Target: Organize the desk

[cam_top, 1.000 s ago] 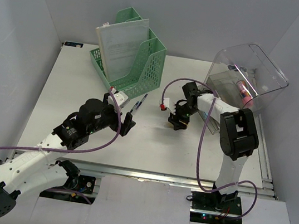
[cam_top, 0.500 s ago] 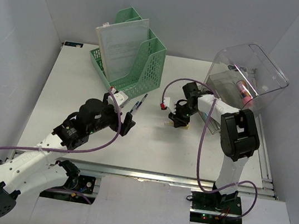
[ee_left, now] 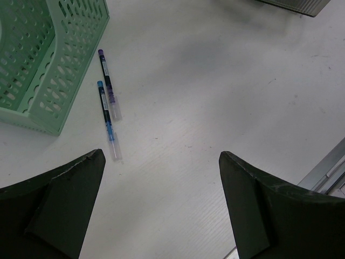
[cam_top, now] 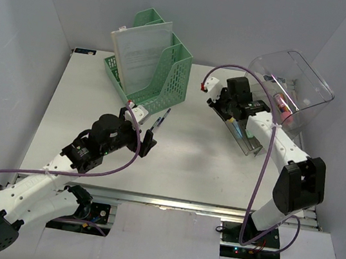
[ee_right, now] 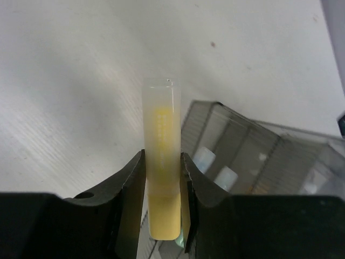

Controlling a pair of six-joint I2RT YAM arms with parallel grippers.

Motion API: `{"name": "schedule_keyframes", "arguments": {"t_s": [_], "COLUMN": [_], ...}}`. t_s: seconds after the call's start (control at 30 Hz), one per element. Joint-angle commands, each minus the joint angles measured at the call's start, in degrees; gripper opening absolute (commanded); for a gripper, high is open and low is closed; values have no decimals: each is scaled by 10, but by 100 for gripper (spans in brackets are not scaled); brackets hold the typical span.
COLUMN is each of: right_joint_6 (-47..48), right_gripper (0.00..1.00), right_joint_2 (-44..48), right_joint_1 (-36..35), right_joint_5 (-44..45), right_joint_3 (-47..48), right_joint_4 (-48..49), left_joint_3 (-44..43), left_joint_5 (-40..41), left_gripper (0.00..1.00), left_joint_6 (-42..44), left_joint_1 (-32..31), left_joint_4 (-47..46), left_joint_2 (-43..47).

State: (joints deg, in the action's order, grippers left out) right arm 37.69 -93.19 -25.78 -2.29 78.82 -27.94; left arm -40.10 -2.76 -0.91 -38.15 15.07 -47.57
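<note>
My right gripper (ee_right: 161,162) pinches a pale yellow translucent stick (ee_right: 160,121) between narrowed jaws, upper right of centre in the top view, beside the clear bin (cam_top: 301,80). My left gripper (ee_left: 161,178) gapes wide, empty, lower left, above two pens (ee_left: 107,116) lying beside the green file rack (ee_left: 48,70). The white desk (cam_top: 187,164) spreads beneath everything.

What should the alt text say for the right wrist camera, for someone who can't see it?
The right gripper is shut on a pale yellow stick, which points up the frame over the white desk. To the right of the stick is a clear plastic organizer with blurred items inside.
</note>
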Motion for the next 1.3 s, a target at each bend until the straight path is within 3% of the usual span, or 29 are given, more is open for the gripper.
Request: {"name": "schedule_keyframes", "arguments": {"t_s": [0.0,0.17,0.27,0.37,0.53,0.7,0.73,0.8,0.83,0.93,1.0,1.07,1.27], "right_joint_6": [-103,-112,-105,-90,-47,106,124,130,119,64,37,-34,-100], "right_gripper": [13,16,43,62,73,63,56,29,18,14,16,18,28], "right_joint_2": [44,50,46,46,63,89,84,57,41,1,-6,-5,-10], "right_joint_1": [2,17,28,30,29,29,29,27,27,27,26,25,15], "right_joint_5": [205,266,248,223,68,-240,-262,-277,-271,-213,-179,-77,146], "right_joint_3": [-73,-98,-100,-100,-65,-48,-45,-32,-23,-24,-41,-62,-95], "right_joint_4": [123,162,160,150,59,-58,-77,-110,-117,-102,-65,-9,77], "left_joint_3": [1,2,1,2,1,1,1,2,1,2,1,1,2], "left_joint_5": [2,1,2,4,2,4,5,6,6,7,7,7,5], "left_gripper": [98,98,98,98,98,98,98,98,98,98,98,98,98], "left_joint_6": [2,1,1,1,1,1,1,1,0,1,0,-1,-3], "left_joint_1": [0,0,0,0,0,1,1,1,1,1,1,1,1], "left_joint_4": [4,4,4,5,4,4,4,4,4,5,4,4,4], "left_joint_2": [3,2,3,3,3,5,5,5,5,5,4,4,3]}}
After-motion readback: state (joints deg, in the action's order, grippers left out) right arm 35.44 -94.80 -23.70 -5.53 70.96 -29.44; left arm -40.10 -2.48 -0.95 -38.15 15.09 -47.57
